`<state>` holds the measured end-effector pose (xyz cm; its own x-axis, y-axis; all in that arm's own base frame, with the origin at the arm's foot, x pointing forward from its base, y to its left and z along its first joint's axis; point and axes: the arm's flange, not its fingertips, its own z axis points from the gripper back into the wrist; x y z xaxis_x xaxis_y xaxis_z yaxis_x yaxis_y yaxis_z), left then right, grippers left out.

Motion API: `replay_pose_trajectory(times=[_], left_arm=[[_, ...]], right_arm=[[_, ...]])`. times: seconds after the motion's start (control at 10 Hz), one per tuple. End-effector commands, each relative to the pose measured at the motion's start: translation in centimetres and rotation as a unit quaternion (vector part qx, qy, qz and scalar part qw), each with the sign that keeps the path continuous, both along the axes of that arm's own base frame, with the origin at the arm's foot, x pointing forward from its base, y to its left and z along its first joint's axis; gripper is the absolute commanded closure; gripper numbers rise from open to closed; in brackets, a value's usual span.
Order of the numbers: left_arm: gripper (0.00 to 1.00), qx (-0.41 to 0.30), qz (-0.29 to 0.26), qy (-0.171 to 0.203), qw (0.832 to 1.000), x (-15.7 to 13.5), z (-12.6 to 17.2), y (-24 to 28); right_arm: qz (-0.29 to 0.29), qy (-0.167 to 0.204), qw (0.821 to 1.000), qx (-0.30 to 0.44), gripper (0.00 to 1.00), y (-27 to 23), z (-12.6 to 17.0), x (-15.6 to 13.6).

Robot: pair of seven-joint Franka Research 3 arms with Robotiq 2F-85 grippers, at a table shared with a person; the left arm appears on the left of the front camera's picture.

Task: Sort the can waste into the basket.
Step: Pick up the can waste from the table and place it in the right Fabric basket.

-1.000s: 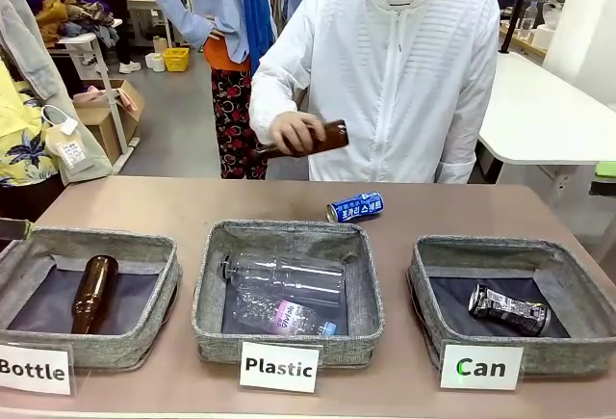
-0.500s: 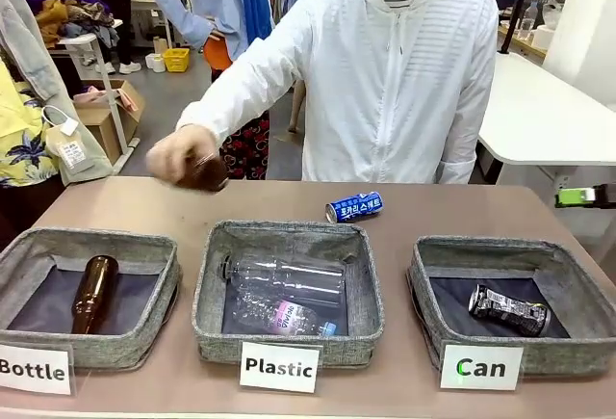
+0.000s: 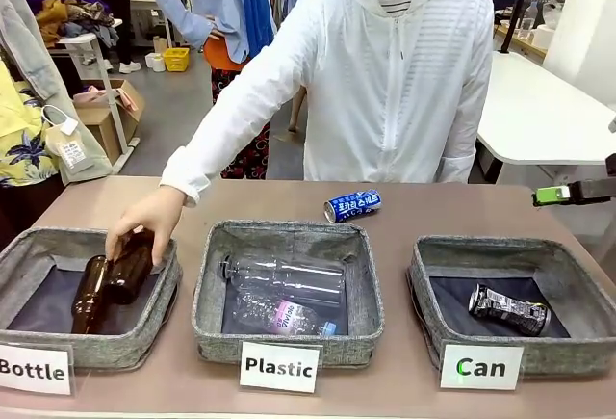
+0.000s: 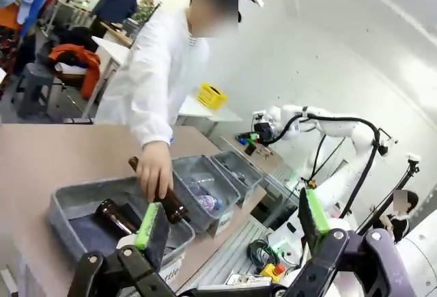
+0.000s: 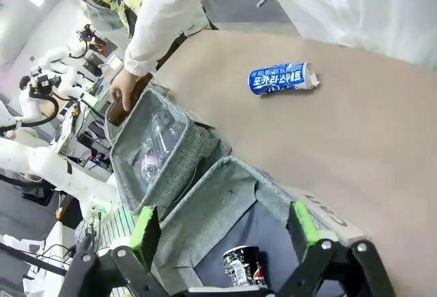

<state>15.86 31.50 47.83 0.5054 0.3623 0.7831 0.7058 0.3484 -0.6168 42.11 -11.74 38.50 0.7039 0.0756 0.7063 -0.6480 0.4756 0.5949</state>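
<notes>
Grey basket [image 3: 500, 248] at the counter's [image 3: 462, 209] right front corner holds the black can [image 3: 508, 309]; the blue can [image 3: 352, 205] lies near the far edge; left tool [image 4: 231, 215] and right tool [image 5: 224, 225] gape empty.

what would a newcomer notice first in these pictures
The person's hand holds a brown glass bottle at the "Bottle" basket on the left, beside a second brown bottle lying inside. A blue can lies alone on the table behind the middle "Plastic" basket, while a black can lies in the "Can" basket on the right.
</notes>
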Motion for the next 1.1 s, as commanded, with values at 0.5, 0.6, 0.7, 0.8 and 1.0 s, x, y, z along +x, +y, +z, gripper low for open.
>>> replay_pose_trajectory(times=[0.5,0.6,0.7,0.8,1.0], left_arm=[[0.00,0.037,-0.019,0.006,0.999,3.0,2.0,-2.6],[0.00,0.055,-0.045,0.015,0.997,4.6,2.4,-4.4],[0.00,0.076,-0.080,0.024,0.994,6.1,2.4,-6.7],[0.00,0.101,-0.126,0.034,0.986,8.0,2.4,-10.0],[0.00,0.148,-0.209,0.049,0.965,11.2,1.7,-16.8]], right_arm=[[-0.006,-0.012,1.000,0.025,0.00,-1.2,-0.3,-0.7],[-0.013,-0.021,0.999,0.031,0.00,-1.6,-0.5,-1.0],[-0.013,-0.032,0.999,0.030,0.00,-1.8,-0.6,-1.3],[-0.015,-0.047,0.998,0.028,0.00,-1.7,-0.5,-1.7],[-0.016,-0.070,0.997,0.009,0.00,-0.7,0.1,-1.6]])
